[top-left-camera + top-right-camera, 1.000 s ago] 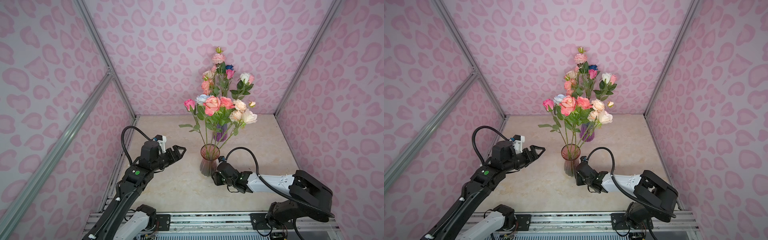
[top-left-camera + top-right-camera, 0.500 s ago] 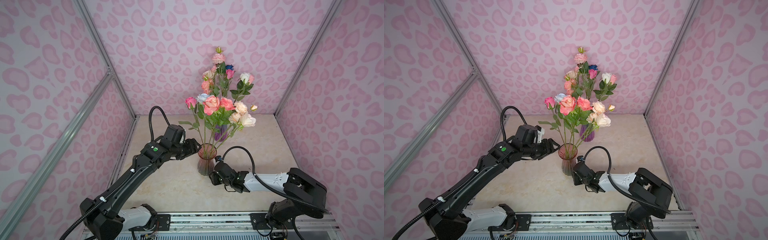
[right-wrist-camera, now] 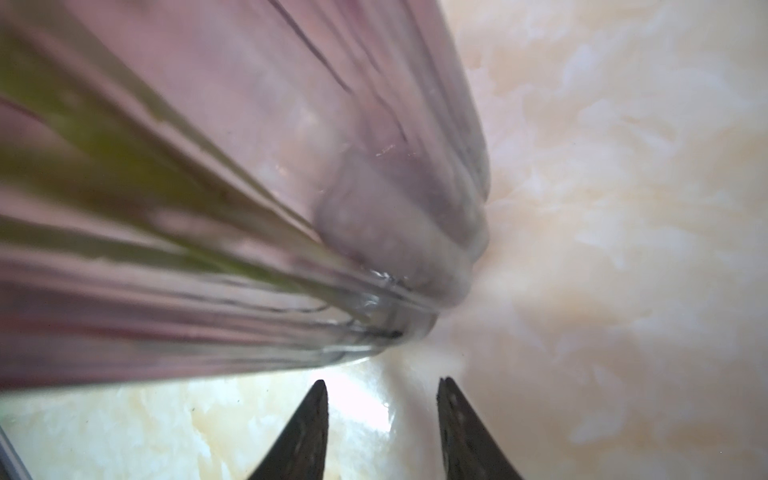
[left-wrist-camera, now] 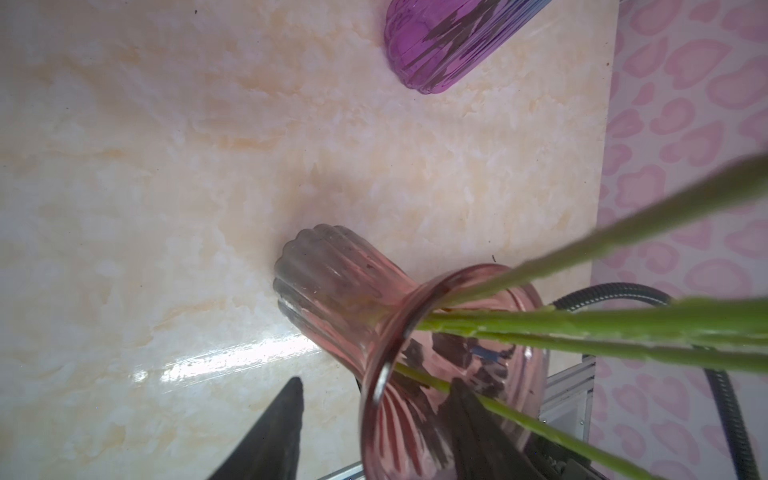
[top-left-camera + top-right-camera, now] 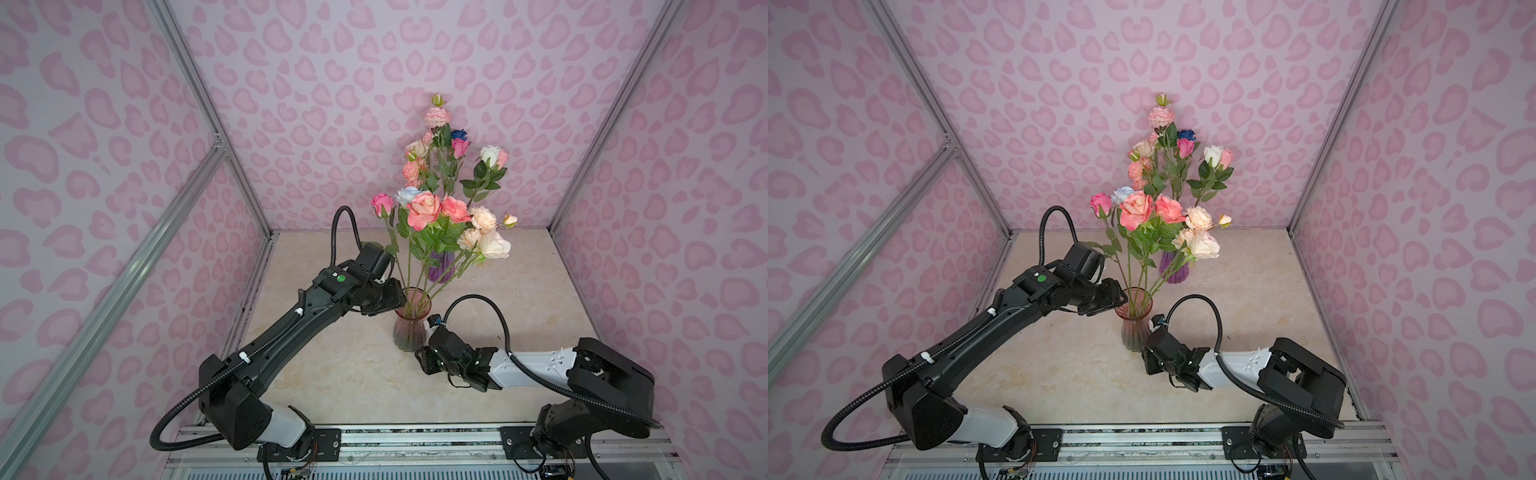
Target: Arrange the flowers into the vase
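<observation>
A pink ribbed glass vase [image 5: 409, 328] [image 5: 1136, 328] stands mid-table and holds several flowers [image 5: 424, 210] [image 5: 1138, 208] with pink, peach and cream heads. My left gripper [image 5: 397, 297] [image 5: 1119, 297] is at the vase's rim. In the left wrist view the left gripper [image 4: 376, 380] is open and straddles the rim [image 4: 386, 361], one finger outside the glass and one inside beside a green stem [image 4: 519, 415]. My right gripper [image 5: 420, 360] [image 5: 1146, 361] [image 3: 382, 380] lies low at the vase's foot [image 3: 395, 328], open, with only bare table between its fingers.
A purple vase [image 5: 441, 266] [image 5: 1173, 268] [image 4: 440, 45] stands behind, holding taller flowers [image 5: 440, 141] with pink, white and blue heads. Pink patterned walls close in the marble table [image 5: 332, 374] on three sides. A metal rail [image 5: 415, 440] runs along the front edge.
My left arm has swung in from the left to the pink vase's rim, and its jaws have narrowed. The right gripper has stayed by the vase's foot.
</observation>
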You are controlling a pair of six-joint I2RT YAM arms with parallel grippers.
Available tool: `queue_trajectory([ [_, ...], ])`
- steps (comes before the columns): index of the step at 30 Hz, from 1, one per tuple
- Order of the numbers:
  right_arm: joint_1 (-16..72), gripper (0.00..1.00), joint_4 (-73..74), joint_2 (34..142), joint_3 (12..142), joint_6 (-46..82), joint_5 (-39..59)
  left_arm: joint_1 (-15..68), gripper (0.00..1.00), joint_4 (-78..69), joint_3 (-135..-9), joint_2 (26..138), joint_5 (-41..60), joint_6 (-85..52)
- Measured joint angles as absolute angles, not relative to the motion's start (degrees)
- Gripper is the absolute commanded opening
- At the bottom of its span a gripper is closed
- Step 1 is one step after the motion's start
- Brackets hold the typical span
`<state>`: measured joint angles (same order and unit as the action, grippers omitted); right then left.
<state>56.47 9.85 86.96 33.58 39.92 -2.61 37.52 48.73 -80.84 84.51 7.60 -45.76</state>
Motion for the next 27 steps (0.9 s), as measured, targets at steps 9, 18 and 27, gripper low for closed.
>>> queue_trajectory([
  [9, 56.9, 0.44, 11.9, 85.8, 32.1, 40.2, -1.6, 38.1, 0.38, 50.3, -82.3, 88.5, 6.3, -45.4],
  [18, 56.9, 0.45, 12.0, 78.7, 28.8, 41.4, -1.5, 38.2, 0.26, 50.5, -83.9, 90.7, 6.4, -44.8],
  [27, 56.9, 0.46, 8.2, 70.2, 26.3, 41.4, -4.7, 38.3, 0.16, 51.1, -84.9, 91.9, 6.7, -43.3],
])
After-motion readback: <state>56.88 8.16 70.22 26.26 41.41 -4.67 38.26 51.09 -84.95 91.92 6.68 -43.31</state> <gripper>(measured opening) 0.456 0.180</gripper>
